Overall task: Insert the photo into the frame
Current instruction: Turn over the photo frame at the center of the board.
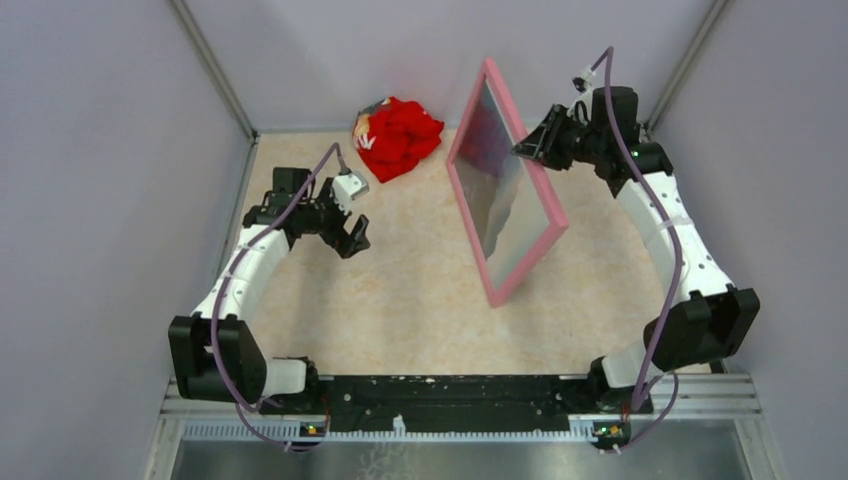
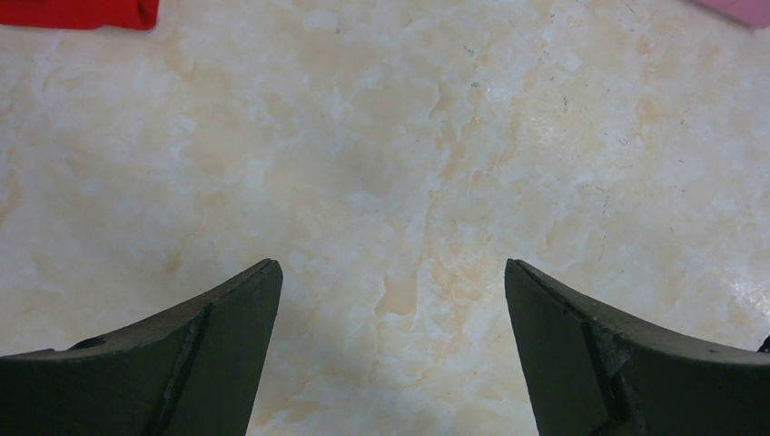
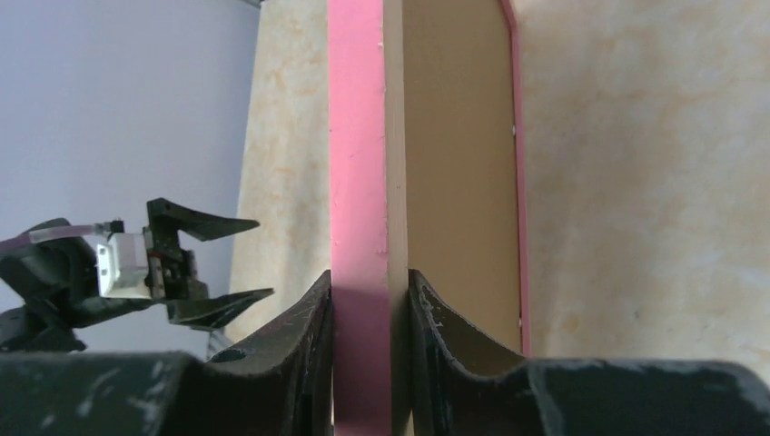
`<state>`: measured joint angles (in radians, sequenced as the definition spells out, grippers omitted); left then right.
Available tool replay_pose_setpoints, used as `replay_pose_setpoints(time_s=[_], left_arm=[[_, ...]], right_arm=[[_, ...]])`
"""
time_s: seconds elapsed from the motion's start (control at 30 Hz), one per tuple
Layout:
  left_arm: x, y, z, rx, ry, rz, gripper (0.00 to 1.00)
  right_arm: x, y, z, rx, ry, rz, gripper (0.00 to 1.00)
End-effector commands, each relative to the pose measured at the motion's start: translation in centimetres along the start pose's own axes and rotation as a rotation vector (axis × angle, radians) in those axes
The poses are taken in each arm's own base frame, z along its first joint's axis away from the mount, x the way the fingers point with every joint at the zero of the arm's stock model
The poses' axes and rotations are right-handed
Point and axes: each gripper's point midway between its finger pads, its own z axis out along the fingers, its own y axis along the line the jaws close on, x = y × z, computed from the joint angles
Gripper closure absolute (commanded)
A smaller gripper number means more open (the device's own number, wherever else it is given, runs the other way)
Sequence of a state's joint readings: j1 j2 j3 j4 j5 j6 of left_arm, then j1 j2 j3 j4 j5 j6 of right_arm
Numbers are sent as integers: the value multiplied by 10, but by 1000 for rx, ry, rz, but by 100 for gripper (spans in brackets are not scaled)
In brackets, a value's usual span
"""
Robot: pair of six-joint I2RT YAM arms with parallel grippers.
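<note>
- pink frame [image 1: 530, 265]: large and thin, standing on one corner on the table [image 1: 400, 300], right of centre; tilted, its front turned to the left and its top reaching toward the far wall.
- brown hardboard backing [image 3: 454, 182]: fills the frame's rear face, which is turned to the right; seen in the right wrist view beside the pink edge [image 3: 359, 182].
- photo [image 1: 500, 190]: a grey-blue sheet with a pale patch low down, showing in the frame's front opening; the detail is too faint to tell more.
- right gripper [image 1: 522, 148]: at the frame's upper right edge, right of the table's centre; its fingers are drawn in on that edge, one on the pink front and one on the backing side, pinching the frame [image 3: 370, 282].
- left gripper [image 1: 355, 238]: left of centre, well apart from the frame; its fingers are spread wide with nothing between them, over bare tabletop [image 2: 390, 268].
- red cloth bundle [image 1: 400, 135]: crumpled at the far edge of the table, just left of the frame's top; a strip of it shows in the left wrist view [image 2: 82, 11].
- cream marbled tabletop [image 2: 381, 136]: the surface under both arms.
- grey walls [image 1: 100, 150]: on the left, right and far sides.
</note>
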<state>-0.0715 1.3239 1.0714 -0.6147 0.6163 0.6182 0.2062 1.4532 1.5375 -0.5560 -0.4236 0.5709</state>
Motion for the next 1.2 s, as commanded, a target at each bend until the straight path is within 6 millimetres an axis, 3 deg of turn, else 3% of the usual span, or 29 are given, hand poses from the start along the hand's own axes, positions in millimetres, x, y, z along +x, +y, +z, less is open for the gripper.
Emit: replay_pose_setpoints(time_s=[0.0, 0.13, 0.27, 0.43, 0.57, 0.73, 1.03, 1.17], left_arm=[[-12, -3, -6, -9, -68, 10, 1], [-6, -5, -6, -3, -67, -13, 1], [1, -4, -5, 0, -50, -47, 1], [15, 6, 0, -20, -11, -110, 1], [28, 14, 5, -48, 14, -141, 1], [42, 26, -3, -85, 5, -176, 1], [55, 30, -4, -97, 30, -160, 1], [59, 28, -2, -84, 39, -155, 1]], right_arm=[[-12, 26, -9, -42, 31, 109, 100], [-11, 28, -9, -47, 42, 127, 100], [10, 19, -12, -45, 70, 143, 100], [54, -6, -19, -45, 112, 182, 100], [102, -33, -19, -25, 182, 194, 100], [146, -61, -15, -20, 227, 184, 100], [183, -96, 2, 5, 296, 165, 100], [204, -121, 5, 69, 312, 155, 100]])
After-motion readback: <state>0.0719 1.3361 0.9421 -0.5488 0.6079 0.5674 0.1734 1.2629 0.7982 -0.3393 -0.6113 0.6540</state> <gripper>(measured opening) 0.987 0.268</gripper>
